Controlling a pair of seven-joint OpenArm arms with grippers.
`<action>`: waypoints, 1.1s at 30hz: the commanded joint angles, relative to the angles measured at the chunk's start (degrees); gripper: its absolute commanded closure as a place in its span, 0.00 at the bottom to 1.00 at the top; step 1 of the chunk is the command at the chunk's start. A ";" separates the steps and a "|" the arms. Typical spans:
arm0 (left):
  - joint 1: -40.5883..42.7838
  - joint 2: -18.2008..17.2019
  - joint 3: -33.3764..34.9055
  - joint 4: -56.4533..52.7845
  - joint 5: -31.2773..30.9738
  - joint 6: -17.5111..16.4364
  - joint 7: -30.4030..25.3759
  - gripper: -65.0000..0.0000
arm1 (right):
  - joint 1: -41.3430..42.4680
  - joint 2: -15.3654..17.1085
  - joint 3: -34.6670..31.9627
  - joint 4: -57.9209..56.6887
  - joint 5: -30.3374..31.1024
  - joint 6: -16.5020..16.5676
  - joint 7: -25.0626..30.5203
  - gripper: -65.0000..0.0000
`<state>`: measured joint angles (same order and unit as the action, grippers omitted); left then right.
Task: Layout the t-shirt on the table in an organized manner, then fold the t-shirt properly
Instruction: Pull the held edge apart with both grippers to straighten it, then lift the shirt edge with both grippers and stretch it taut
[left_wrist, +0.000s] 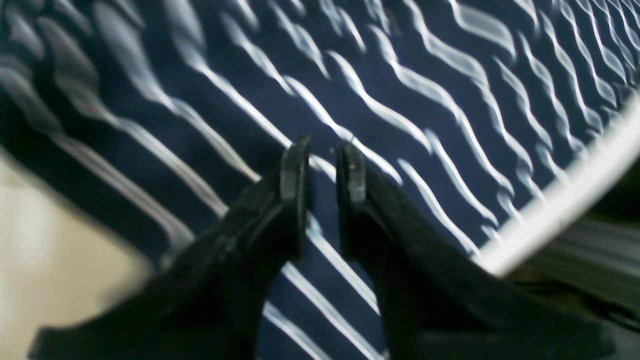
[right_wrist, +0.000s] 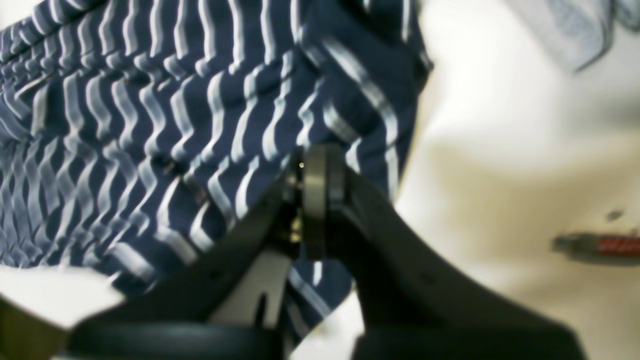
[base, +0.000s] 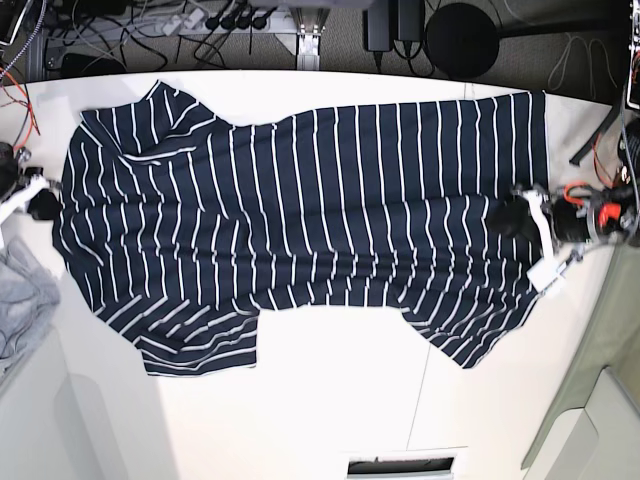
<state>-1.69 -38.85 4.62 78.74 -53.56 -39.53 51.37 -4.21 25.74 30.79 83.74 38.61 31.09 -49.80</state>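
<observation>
Left gripper (left_wrist: 322, 160) hovers over the t-shirt (base: 300, 215) with a narrow gap between its black fingers (left_wrist: 295, 175); striped fabric shows through that gap, and nothing is caught between them. In the base view this arm reaches in from the right side of the table (base: 340, 400), its dark tip over the shirt's right-hand end, near the hem. Right gripper (right_wrist: 315, 165), at the opposite end, has its jaws pressed together with no gap. Whether a fold of cloth is pinched between them cannot be told from the blurred wrist view, where the shirt's edge lies just behind and below the fingertips. The navy shirt with thin white stripes lies spread lengthwise across the white tabletop, mostly flat, with one sleeve pointing toward the far edge at upper left and another folded out at lower left. Its lower right corner trails off in a loose diagonal point. A light-grey cloth (base: 20, 300) sits bunched at the table's left edge, just beside the shirt.
</observation>
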 joint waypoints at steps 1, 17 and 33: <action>1.38 -1.22 -2.49 2.56 -0.92 -0.47 -0.74 0.80 | -1.46 1.22 1.64 1.16 2.08 0.70 -0.20 1.00; 25.57 9.03 -30.14 12.79 -3.19 -0.47 -0.22 0.46 | -20.26 -1.29 5.07 1.22 11.52 2.78 -1.38 0.50; 24.06 11.37 -30.91 5.22 8.83 1.57 -10.27 0.46 | -18.64 -10.32 -0.13 1.14 8.68 2.14 5.40 0.47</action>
<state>22.76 -26.48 -25.85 83.11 -43.72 -37.74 42.37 -22.98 14.59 30.46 84.16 46.87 33.23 -45.04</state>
